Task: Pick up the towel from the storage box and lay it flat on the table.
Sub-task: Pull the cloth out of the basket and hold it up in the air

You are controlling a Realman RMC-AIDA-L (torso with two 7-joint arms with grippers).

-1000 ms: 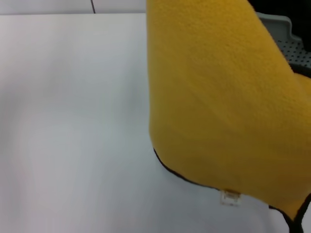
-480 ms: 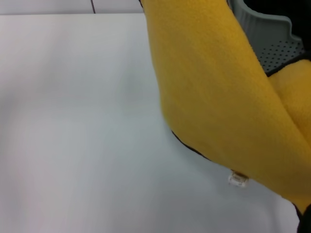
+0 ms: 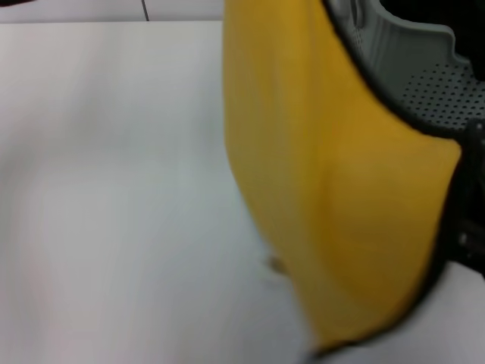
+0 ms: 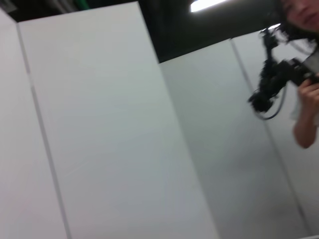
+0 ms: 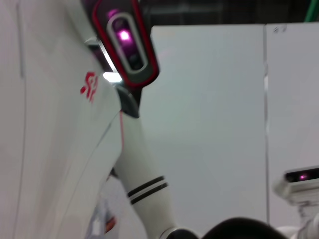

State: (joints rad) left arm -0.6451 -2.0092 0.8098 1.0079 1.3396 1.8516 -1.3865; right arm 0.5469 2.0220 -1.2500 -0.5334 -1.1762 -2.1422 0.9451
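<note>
The mustard-yellow towel (image 3: 333,189) hangs in the air close to the head camera. It runs from the top edge of the view down to the bottom, above the white table (image 3: 114,197). Its thin black edging shows along its right and lower edges. What holds it is the right gripper, at the view's right edge and mostly hidden. The pale grey-green storage box (image 3: 424,68), with ribbed and dotted sides, stands at the back right, partly behind the towel. The left gripper doesn't show in any view. The wrist views show only walls, the robot's body and a person holding a camera rig.
The left wrist view shows white wall panels and a person holding a camera rig (image 4: 279,82). The right wrist view shows my white body with a red logo (image 5: 89,84) and my head (image 5: 124,35). My dark right gripper sits at the head view's right edge.
The hanging towel has turned and narrowed, and its right side has swung left, uncovering more of the storage box. Its lower edge now reaches lower. The white label no longer shows clearly.
</note>
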